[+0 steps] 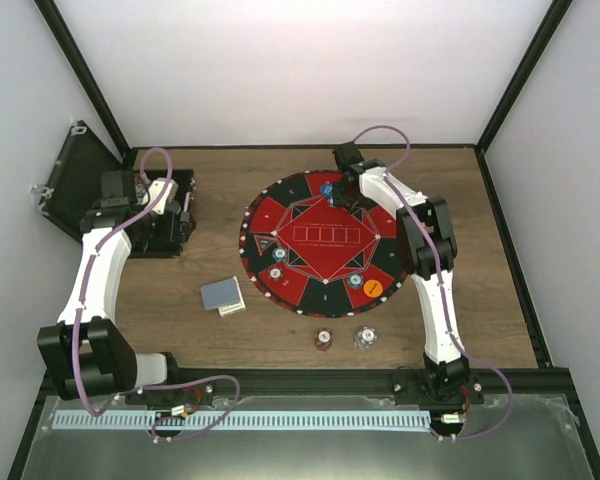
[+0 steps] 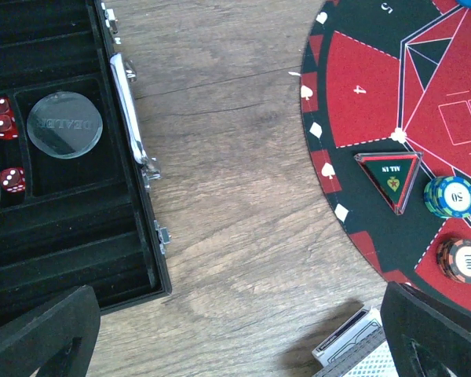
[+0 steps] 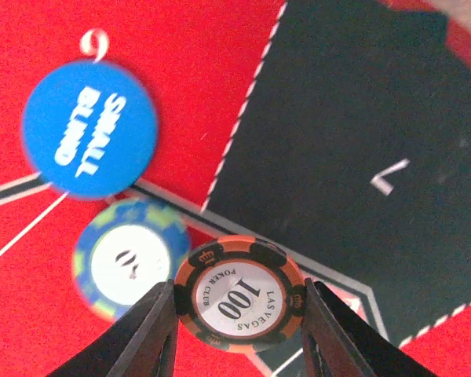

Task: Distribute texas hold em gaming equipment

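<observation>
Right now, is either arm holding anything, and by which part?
The right gripper pinches an orange-and-black 100 chip by opposite edges of its rim. The left gripper is open and empty.

The mat [image 1: 310, 262] shows red and black wedges with white lines; the button [image 3: 89, 129] is blue, the chip [image 3: 239, 294] orange-and-black-rimmed.

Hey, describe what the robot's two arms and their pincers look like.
Both the left arm and the right arm have smooth white links joined by bulky black joints, with a lilac cable looping loosely along each. The left pincer and the right pincer each have two matte black, wedge-shaped fingers. No markings are visible on them.
</observation>
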Motion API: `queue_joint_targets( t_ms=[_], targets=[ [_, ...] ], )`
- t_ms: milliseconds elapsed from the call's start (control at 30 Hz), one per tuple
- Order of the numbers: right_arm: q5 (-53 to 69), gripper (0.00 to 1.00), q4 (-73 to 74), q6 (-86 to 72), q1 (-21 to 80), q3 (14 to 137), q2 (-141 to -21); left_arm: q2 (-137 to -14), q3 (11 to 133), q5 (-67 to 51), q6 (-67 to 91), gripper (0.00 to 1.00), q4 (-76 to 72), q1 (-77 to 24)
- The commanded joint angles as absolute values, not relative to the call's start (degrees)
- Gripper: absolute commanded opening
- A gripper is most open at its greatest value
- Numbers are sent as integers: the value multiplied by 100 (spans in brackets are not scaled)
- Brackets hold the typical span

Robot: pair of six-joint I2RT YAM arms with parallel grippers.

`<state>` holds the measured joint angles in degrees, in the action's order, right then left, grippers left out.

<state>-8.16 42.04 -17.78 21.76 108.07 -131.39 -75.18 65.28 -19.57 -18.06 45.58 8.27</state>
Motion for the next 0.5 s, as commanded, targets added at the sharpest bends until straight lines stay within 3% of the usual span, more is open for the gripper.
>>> queue_joint_targets(
  t_ms=[0,167,300,400,467],
  targets=[
    [-827,22,4450,-1669,1955,11425,-13499,-7597,6675,-1938,-1863,100,4541,861],
    [-803,24,4578,-1658,1922,11880,-13831,-7660,6701,-1916,-1863,100,4518,861],
    [-719,37,4641,-1685,1924,12058,-13987,-7703,6700,-1911,-1853,100,4511,861],
    [-712,57,4694,-1713,1928,12059,-13944,-7727,6706,-1923,-1849,100,4509,862],
    [-756,62,4719,-1722,1926,12059,-13838,-7727,6697,-1936,-1847,100,4504,857]
  ],
)
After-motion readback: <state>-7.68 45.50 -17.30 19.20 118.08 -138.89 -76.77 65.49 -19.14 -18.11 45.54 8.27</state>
